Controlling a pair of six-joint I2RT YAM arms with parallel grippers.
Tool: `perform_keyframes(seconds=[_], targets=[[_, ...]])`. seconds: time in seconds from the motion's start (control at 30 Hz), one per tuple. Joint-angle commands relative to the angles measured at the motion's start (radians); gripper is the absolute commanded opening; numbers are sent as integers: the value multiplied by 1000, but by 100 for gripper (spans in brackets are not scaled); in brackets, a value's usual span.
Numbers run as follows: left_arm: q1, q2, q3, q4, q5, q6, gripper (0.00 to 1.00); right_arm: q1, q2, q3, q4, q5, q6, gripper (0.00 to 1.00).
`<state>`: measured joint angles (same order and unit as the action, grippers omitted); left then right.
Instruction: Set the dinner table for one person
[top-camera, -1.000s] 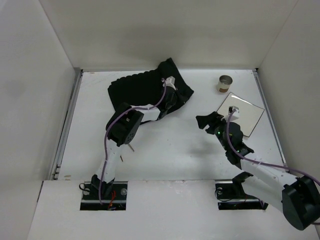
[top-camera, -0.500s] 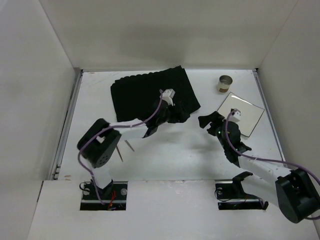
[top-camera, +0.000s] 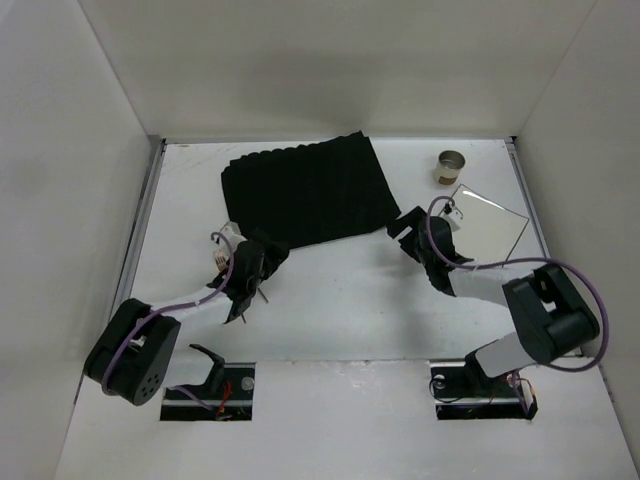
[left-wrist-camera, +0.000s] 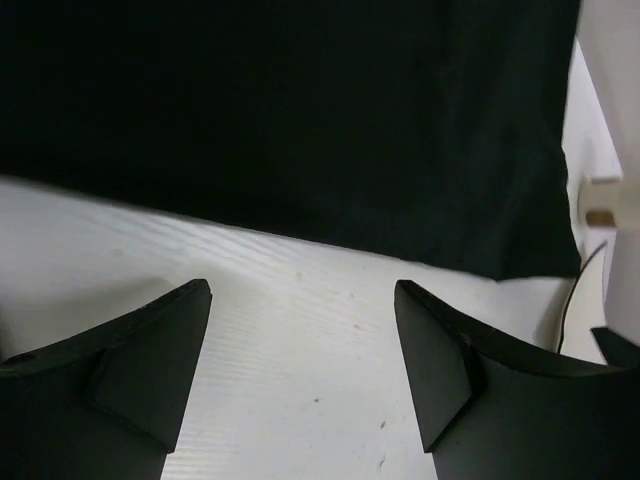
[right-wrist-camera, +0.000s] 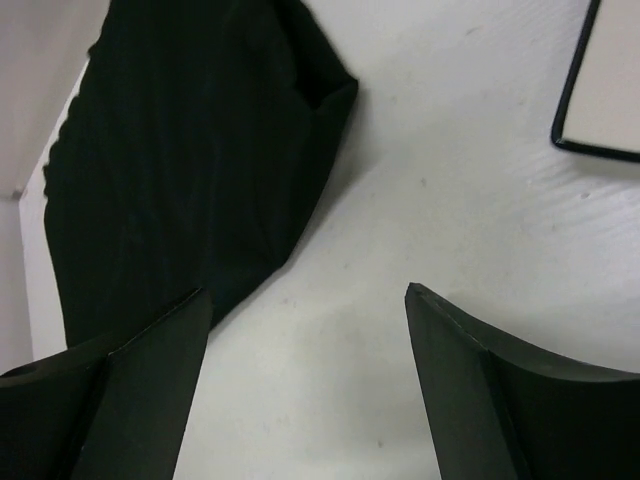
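The dinner table (top-camera: 350, 300) is a flat white top walled on three sides. A black placemat (top-camera: 303, 190) lies spread flat at its far middle, and shows too in the left wrist view (left-wrist-camera: 280, 120) and the right wrist view (right-wrist-camera: 180, 150). My left gripper (top-camera: 268, 258) is low, just short of the mat's near left edge. It is open (left-wrist-camera: 300, 350) over bare table. My right gripper (top-camera: 400, 238) is by the mat's near right corner, also open (right-wrist-camera: 305, 340) with nothing in it. A white square plate (top-camera: 492, 226) (right-wrist-camera: 612, 90) lies right of it.
A small metal cup (top-camera: 451, 166) stands at the back right, just beyond the plate. A thin stick-like utensil (top-camera: 258, 293) lies on the table beside the left arm. White walls close the left, far and right sides.
My left gripper has opened, let go of the placemat and drawn back to the near left. The mat went from bunched to flat. My right gripper came down near the mat's corner.
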<state>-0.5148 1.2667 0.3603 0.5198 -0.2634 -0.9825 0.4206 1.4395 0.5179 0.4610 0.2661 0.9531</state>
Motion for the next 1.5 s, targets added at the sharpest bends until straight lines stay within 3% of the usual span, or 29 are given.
perform_keyframes(seconds=[0.0, 0.4, 0.57, 0.67, 0.73, 0.9, 1.13, 1.3, 1.47], targets=[[52, -32, -32, 19, -36, -198, 72, -36, 88, 89, 47, 15, 105, 82], [189, 71, -100, 106, 3, -355, 72, -81, 338, 240, 42, 21, 318, 62], [223, 94, -90, 111, 7, -351, 56, -93, 390, 294, 18, 18, 355, 41], [233, 114, -78, 111, 6, -338, 42, -93, 398, 291, 31, 22, 378, 18], [244, 129, -69, 117, 9, -329, 33, -87, 371, 255, 53, 42, 386, 10], [241, 201, -44, 199, 15, -300, 18, -87, 251, 82, 126, 87, 378, 7], [249, 258, -47, 270, 58, -286, 12, -62, 113, -137, 220, 94, 401, 6], [259, 159, -109, 241, 58, -249, 11, -32, 35, -214, 220, 127, 412, 6], [253, 10, -142, 105, 44, -225, 11, -7, -19, -263, 206, 147, 449, 7]])
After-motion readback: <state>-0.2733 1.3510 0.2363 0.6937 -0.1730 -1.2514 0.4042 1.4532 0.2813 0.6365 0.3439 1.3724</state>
